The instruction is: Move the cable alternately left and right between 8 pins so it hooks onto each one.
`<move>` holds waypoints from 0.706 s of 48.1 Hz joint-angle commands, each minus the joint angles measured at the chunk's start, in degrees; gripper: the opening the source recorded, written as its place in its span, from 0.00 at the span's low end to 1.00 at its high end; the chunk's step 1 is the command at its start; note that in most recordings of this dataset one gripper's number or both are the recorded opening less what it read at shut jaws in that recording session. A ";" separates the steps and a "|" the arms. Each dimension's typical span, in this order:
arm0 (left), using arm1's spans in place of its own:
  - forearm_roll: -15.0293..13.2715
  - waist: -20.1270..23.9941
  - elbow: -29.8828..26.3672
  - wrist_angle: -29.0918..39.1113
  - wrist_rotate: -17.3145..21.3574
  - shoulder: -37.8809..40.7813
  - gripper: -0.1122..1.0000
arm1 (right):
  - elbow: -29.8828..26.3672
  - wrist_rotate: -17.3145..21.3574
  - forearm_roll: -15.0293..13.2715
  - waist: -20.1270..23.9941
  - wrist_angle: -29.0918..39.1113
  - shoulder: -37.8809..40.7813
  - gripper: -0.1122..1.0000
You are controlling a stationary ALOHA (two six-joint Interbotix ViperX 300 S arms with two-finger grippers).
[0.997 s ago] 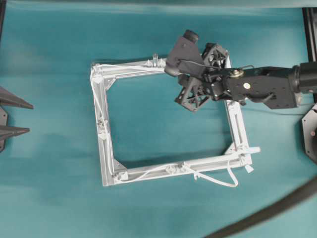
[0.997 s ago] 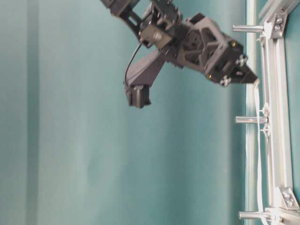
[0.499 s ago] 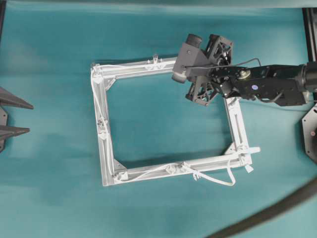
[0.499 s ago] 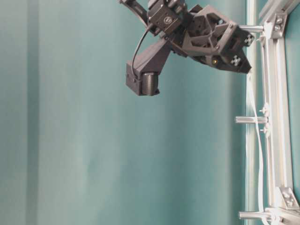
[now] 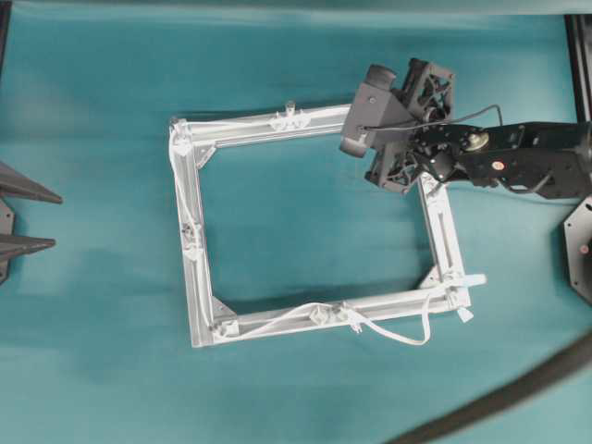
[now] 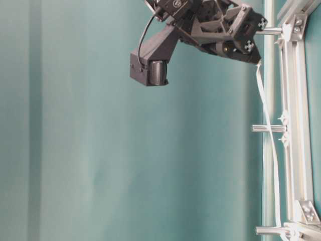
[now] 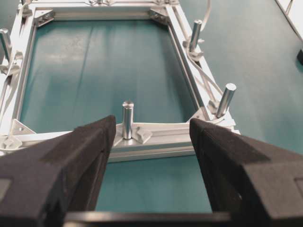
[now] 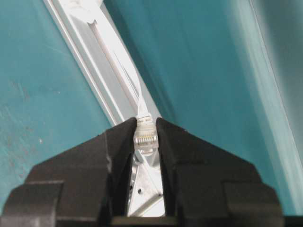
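Teal matting (image 5: 102, 277) covers the whole table, and on it a rectangular aluminium frame (image 5: 199, 268) is laid slightly skewed. The cable (image 5: 277, 319) is seen threaded along the frame's left bar and near bar, past pins at the left side (image 5: 190, 242) and the near side (image 5: 342, 310); a slack loop (image 5: 407, 339) is let out over the mat just beyond the near right corner, and from the left bar the cord is carried along the far bar. In the table-level view the cable's white run (image 6: 271, 165) is drawn away from the frame, passing a middle pin (image 6: 265, 128) on the open side, up to the raised jaws. Its clear plug (image 8: 144, 135) is pinched between the right gripper's (image 8: 144, 137) fingers (image 8: 120, 142), which are closed to a narrow gap around it.

The right arm (image 5: 518, 162) is stretched in from the right edge, wrist rolled over, so that the right gripper (image 5: 407, 171) is held above the frame's far right corner, clear of the mat, with a corner pin (image 6: 268, 31) just beside its tip.

The left gripper (image 7: 151, 142) is kept raised at the left edge of the table, well apart from the frame, its jaws spread wide and nothing between them; a pin (image 7: 127, 119) on the nearest bar is framed in the gap. A thick dark hose (image 5: 518, 388) is laid across the near right corner of the table. Bare mat is left inside the frame and around its sides.
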 commanded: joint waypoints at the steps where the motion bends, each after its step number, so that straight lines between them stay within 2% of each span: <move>1: 0.26 0.09 -1.14 -0.18 0.00 0.70 0.69 | -0.35 0.44 -0.26 -1.05 0.35 -1.49 0.25; 13: 0.26 0.09 -1.14 -0.18 0.00 0.70 0.69 | -0.62 1.32 -0.09 -2.20 2.02 -1.67 0.25; 34: 0.26 0.09 -1.14 -0.18 0.00 0.70 0.69 | -0.26 0.18 -0.35 -3.87 6.06 -3.25 0.25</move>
